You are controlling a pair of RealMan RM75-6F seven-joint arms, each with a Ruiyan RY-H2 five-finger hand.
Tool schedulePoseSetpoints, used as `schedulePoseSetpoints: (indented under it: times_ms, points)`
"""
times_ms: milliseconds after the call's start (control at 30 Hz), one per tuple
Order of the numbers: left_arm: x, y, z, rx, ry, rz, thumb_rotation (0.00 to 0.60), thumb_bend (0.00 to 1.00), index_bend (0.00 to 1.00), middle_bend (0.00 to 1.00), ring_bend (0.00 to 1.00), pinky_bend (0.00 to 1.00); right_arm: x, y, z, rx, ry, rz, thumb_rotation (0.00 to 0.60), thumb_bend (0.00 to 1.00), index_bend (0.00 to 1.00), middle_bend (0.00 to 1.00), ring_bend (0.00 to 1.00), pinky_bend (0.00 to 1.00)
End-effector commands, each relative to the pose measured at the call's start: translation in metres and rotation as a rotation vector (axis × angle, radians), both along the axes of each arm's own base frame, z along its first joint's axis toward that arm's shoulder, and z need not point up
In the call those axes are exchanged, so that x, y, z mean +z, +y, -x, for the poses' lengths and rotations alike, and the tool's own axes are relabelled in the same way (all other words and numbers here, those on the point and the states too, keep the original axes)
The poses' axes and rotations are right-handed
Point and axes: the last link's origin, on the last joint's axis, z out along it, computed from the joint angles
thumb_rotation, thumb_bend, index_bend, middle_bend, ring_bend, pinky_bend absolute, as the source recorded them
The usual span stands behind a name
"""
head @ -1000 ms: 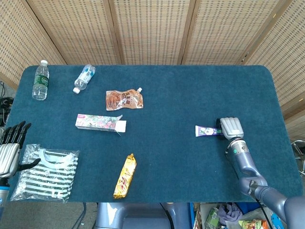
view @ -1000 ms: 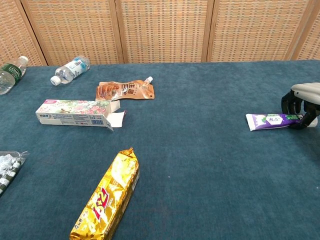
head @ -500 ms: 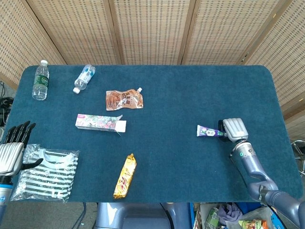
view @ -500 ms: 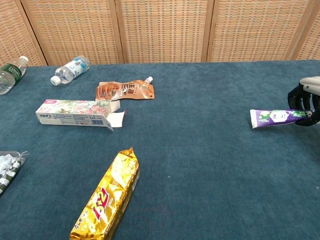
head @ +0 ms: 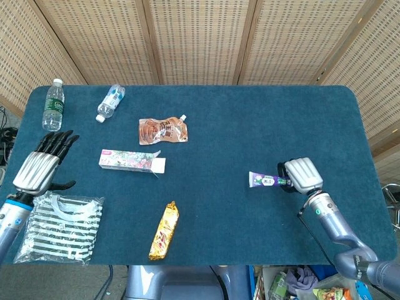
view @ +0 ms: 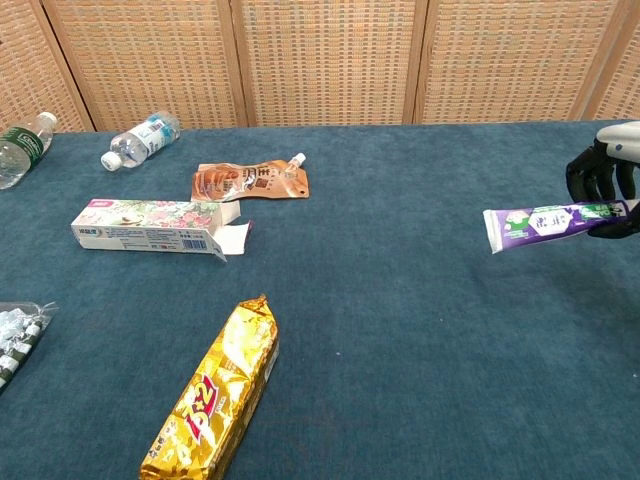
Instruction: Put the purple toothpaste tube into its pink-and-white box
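1. Head view: purple toothpaste tube (head: 265,180) clamped by its cap end in right hand (head: 300,175), well right of pink-and-white box (head: 132,160), crimped tail toward the box, likely for insertion. Left hand (head: 41,167) left of the box, fingers spread, holding nothing.
2. Chest view: tube seemingly lifted off table (view: 400,330); box's open flap facing it, ready to receive.

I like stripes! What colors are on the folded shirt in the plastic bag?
The shirt has dark and white stripes with a pale mint collar. The head view shows it best.
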Motion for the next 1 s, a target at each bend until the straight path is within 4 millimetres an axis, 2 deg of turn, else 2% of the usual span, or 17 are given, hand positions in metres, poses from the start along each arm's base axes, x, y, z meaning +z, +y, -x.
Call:
schedulePoseSetpoints:
  times_ms: [33,233,367,500,633,1000]
  points:
    - [-0.017,0.033,-0.006,-0.052,0.072,0.090,0.600,0.18,0.00,0.00,0.00,0.00,0.008,0.007,-0.004,0.007,0.008,0.005,0.600,0.73,0.63,0.67,0.52,0.50]
    - [-0.054,0.068,-0.002,-0.066,0.119,0.179,0.600,0.17,0.00,0.00,0.00,0.00,0.014,0.012,-0.006,-0.012,0.009,0.004,0.600,0.73,0.63,0.67,0.52,0.50]
    - [-0.084,0.080,-0.002,-0.077,0.146,0.245,0.600,0.17,0.00,0.00,0.00,0.00,0.016,0.015,-0.001,-0.034,0.010,-0.002,0.600,0.74,0.63,0.67,0.52,0.50]
    - [-0.105,0.087,-0.001,-0.075,0.170,0.286,0.600,0.17,0.00,0.00,0.00,0.00,0.017,0.017,0.001,-0.054,-0.011,-0.005,0.600,0.75,0.63,0.67,0.52,0.50]
    - [-0.119,0.092,-0.001,-0.065,0.191,0.310,0.600,0.17,0.00,0.00,0.00,0.00,0.019,0.017,0.006,-0.068,-0.014,-0.001,0.600,0.75,0.63,0.67,0.52,0.50]
    - [-0.139,0.108,-0.006,-0.040,0.243,0.314,0.600,0.18,0.00,0.00,0.00,0.00,0.022,0.018,0.012,-0.073,-0.016,0.001,0.600,0.76,0.63,0.67,0.52,0.50]
